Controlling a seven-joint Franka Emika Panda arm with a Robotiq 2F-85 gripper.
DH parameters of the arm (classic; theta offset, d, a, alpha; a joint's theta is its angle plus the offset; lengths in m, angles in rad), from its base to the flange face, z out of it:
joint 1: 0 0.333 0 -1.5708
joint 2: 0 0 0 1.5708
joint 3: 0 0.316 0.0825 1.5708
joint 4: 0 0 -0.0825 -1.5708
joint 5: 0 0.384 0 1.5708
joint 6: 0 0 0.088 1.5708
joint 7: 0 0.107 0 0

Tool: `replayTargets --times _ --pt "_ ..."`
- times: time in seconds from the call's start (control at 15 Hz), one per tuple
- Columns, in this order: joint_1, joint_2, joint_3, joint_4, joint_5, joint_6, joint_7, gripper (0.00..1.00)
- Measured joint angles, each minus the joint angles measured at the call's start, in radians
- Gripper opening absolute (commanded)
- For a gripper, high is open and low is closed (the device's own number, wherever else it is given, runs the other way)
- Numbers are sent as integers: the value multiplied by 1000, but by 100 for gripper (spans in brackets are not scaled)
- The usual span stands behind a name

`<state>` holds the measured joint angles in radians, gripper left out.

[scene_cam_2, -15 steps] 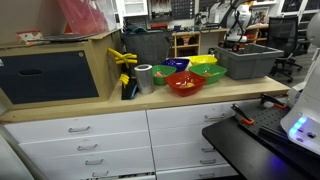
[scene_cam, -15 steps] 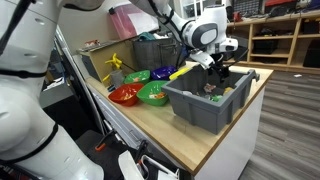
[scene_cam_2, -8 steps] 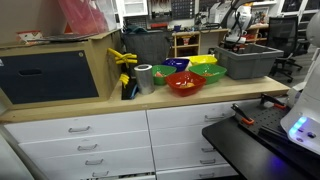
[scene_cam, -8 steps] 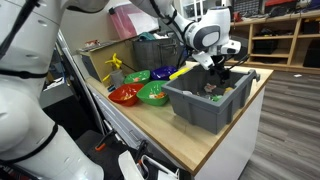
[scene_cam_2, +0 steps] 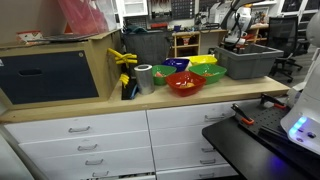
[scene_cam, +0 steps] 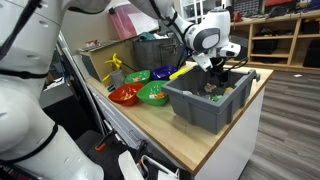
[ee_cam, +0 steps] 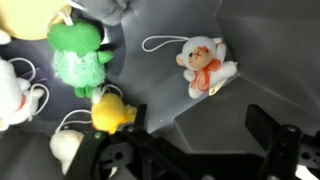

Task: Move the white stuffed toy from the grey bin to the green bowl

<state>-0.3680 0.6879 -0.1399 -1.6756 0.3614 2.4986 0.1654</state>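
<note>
Step in hand: reach and grasp, toy not yet taken. Gripper [ee_cam: 185, 140] is spread wide with nothing between the jaws, hanging inside the grey bin [scene_cam: 200, 110] above its floor. White stuffed toy [ee_cam: 205, 68] lies on the bin floor near a sloping wall, on its back, apart from both fingers [ee_cam: 275, 135].

To do it well, my read:
- Shift the gripper toward the toy so its body sits midway between the jaws, then go straight down.
- Close across the plump torso, not the thin hanging loop or a limb. The loop would slip.
- The toy is close to the wall, so line the jaws up so that neither finger jams on the slope.
- 2 other whitish toys sit at the frame edge, one [ee_cam: 15, 95] left and one [ee_cam: 65, 148] low. Do not grab those.
- Lift clear of the thick rim before heading to the green bowl [scene_cam: 155, 99] beside the bin.

Materials:
- Toy: soft plush, cream fuzz, orange ribbon at the neck, white cord loop. It will squash under the grip.
- Green toy [ee_cam: 78, 52] is nubby plush, yellow toy [ee_cam: 112, 112] is smooth and rounded. Both lie well apart from the target.
- Bin: hard dark-grey plastic, rectangular, slightly glossy floor.
- Bowl: squarish, shiny plastic, on the wooden counter [scene_cam: 190, 145].
</note>
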Motion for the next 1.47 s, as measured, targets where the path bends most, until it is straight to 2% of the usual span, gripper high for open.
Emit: replayTargets --times 0.4,0.47,0.53,0.6,0.8,1.13,1.2,1.47 --pt "0 13 0 -30 0 10 3 100" --pt "1 16 0 -35 0 12 3 75" --pt "1 19 1 -38 0 15 3 74" --pt "2 21 2 -40 0 16 3 68" --pt "2 25 15 -40 0 17 2 42" --pt "6 24 29 -32 0 17 -4 5" --pt "6 24 29 -29 0 17 -4 1" --pt "5 23 29 -16 0 17 -6 0"
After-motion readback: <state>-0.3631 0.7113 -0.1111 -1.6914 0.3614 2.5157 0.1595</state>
